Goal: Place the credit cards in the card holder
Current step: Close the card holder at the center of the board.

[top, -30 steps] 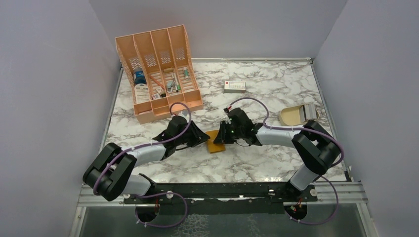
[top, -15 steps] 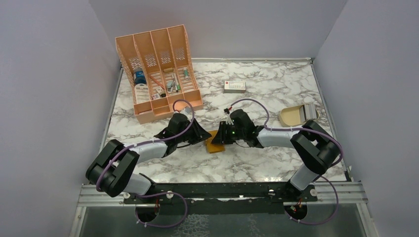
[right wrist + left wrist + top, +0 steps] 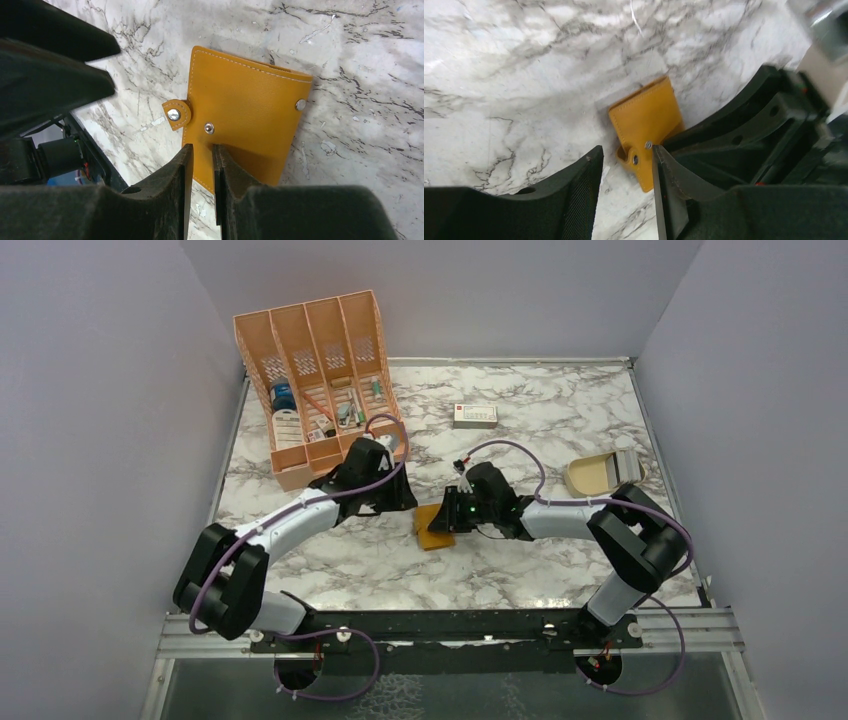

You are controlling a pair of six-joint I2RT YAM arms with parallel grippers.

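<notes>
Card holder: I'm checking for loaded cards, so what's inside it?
Nothing shows: the card holder lies folded on the marble table, its interior hidden, and the right gripper is over it, fingers apart.

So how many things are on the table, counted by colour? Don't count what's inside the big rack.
Orange or mustard: 2, the desk organiser and the card holder.
White: 1, the small box.
Tan: 1, the dish.
Total: 4.

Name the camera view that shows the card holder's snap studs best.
Right wrist: the card holder fills the frame, strap and studs sharp. Left wrist shows it smaller, partly hidden by the other arm. The top external view shows only an orange patch.
</notes>
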